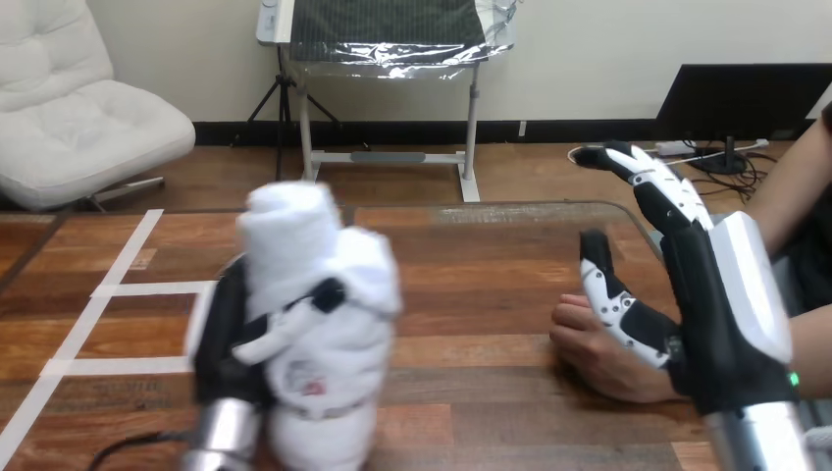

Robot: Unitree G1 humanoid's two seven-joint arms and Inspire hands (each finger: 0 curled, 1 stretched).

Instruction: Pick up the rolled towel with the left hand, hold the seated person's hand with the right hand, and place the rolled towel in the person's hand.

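Towel (294,240) left, person's hand (597,355) right

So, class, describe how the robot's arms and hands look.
The right robot hand is black with a white shell on its back, black-and-white jointed fingers and a small green light near the wrist. The left robot hand is likewise black and white. Both end silver forearms.

rolled towel (314,294) is blurred, edges smeared, its bottom end cut by the lower edge. left hand (224,339) mostly hidden behind it; just the dark palm side & fingers (280,339) across the towel's front show, blurred too. person's hand (594,348) partly covered by right hand (721,314); can't tell if they touch. robot's forearms cut off at bottom edge.
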